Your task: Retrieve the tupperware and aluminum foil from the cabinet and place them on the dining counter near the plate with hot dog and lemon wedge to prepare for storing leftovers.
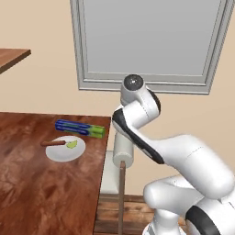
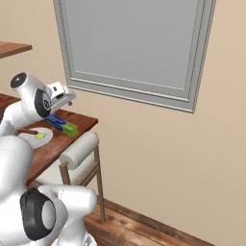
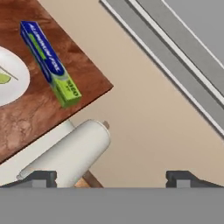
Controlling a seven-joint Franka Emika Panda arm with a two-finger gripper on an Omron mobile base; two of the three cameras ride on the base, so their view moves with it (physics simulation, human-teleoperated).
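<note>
one foil box [image 1: 80,128] on wood counter [image 1: 41,188]

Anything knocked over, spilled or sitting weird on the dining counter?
Nothing stands out. The aluminum foil lies flat on the dining counter beside the plate, which holds the hot dog and lemon wedge. The gripper is open and empty.

The white arm rises from the base, folds at a dark-jointed elbow and reaches up and forward, its wrist raised high. The gripper [image 3: 111,177] is empty, its two dark fingertips [image 3: 41,177] spread wide apart. From the base cameras the fingers seem hidden behind the wrist.
</note>
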